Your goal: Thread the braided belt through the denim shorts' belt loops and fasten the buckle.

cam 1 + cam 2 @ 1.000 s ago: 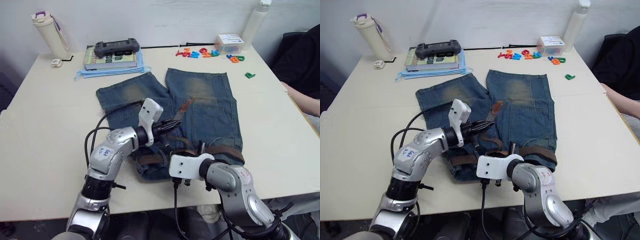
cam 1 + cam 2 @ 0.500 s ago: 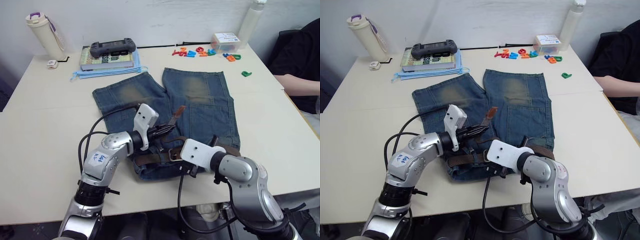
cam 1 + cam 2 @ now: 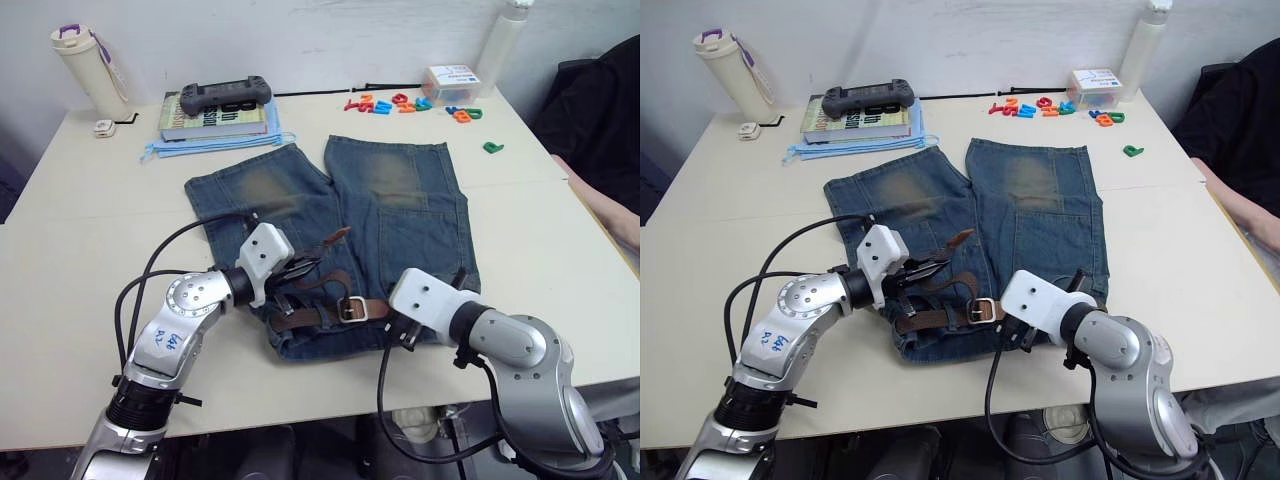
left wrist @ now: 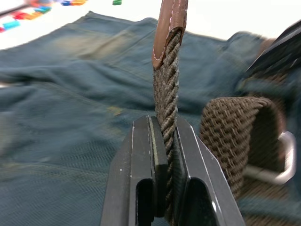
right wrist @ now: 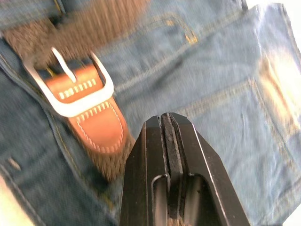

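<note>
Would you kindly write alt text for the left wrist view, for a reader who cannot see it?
The left end effector is shut on the braided belt, gripping the woven strap just below its tan leather tip. Behind it lie the denim shorts, with a loop of belt and the silver buckle beside the fingers.

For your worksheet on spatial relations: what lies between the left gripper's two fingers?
The braided belt, clamped between the left gripper's fingers, tan tip beyond them, in the left wrist view.

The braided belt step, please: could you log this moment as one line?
left gripper: shut on braided belt near tan tip | right gripper: shut, empty, beside buckle | buckle unfastened | denim shorts flat on table
</note>
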Controlling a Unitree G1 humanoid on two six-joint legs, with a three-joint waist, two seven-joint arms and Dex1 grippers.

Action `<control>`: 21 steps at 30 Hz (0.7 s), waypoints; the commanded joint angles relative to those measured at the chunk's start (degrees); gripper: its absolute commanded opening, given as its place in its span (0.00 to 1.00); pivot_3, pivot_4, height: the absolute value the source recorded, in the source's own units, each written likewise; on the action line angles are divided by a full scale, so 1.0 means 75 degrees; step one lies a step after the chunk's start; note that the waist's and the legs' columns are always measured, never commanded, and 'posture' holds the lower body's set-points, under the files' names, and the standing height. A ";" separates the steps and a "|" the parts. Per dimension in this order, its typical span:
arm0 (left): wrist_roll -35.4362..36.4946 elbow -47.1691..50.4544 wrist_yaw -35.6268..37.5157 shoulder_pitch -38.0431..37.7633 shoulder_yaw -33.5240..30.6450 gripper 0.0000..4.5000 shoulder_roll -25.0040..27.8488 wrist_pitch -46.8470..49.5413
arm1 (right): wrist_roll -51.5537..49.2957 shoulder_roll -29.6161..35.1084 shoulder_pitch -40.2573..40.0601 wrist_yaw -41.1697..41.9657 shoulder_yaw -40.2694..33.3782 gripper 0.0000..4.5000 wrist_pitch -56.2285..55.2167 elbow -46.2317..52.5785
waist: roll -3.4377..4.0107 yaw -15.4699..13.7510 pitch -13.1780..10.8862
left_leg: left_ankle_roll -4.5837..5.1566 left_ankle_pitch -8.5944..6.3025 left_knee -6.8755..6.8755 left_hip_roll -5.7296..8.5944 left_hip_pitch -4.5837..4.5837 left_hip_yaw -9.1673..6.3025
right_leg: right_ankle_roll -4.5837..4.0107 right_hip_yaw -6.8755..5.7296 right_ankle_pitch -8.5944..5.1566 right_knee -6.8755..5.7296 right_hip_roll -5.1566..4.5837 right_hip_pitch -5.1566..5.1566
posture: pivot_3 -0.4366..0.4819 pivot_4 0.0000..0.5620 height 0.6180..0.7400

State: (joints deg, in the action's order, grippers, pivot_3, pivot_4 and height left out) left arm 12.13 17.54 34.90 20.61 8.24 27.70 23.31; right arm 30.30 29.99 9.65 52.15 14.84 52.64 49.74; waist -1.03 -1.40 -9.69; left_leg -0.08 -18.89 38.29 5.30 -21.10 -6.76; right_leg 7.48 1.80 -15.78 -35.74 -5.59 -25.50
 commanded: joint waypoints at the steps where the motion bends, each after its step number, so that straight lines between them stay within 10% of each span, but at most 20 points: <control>1: -0.0463 0.0141 0.0163 -0.0087 0.0154 0.00 0.0214 -0.0698 | -0.0368 0.0185 -0.0453 -0.0060 0.0002 0.01 -0.0424 0.1198 | 0.0000 0.0000 0.0000 | 0.0000 0.0000 -0.0001 0.0000 0.0000 0.0000 | 0.0000 -0.0001 0.0000 0.0001 0.0000 0.0001 | 0.48 0.27 0.73; 16: -0.1367 0.0187 0.0571 -0.0534 0.0457 0.00 0.0704 -0.1629 | 0.0532 0.0555 -0.1570 -0.1358 0.0821 0.01 -0.2100 0.0547 | 0.0000 -0.0005 -0.0001 | 0.0003 -0.0001 -0.0003 -0.0002 0.0002 0.0006 | 0.0000 0.0003 0.0000 0.0002 0.0002 0.0002 | 0.48 0.27 0.73; 21: -0.1363 0.0231 0.0600 -0.0633 0.0361 0.00 0.0709 -0.1643 | 0.0662 0.0541 -0.1782 -0.1611 0.0713 0.42 -0.2549 0.0573 | 0.0000 -0.0005 -0.0001 | 0.0004 -0.0001 -0.0004 -0.0002 0.0001 0.0004 | 0.0000 0.0002 0.0000 0.0003 0.0003 0.0001 | 0.48 0.27 0.73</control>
State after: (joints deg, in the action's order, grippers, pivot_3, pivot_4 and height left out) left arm 2.08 17.47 39.25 16.52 12.05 32.60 11.83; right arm 34.21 33.88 -3.02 41.57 21.07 36.33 49.96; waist -1.03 -1.44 -9.70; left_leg -0.05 -18.91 38.26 5.28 -21.09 -6.73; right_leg 7.48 1.82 -15.78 -35.72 -5.57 -25.49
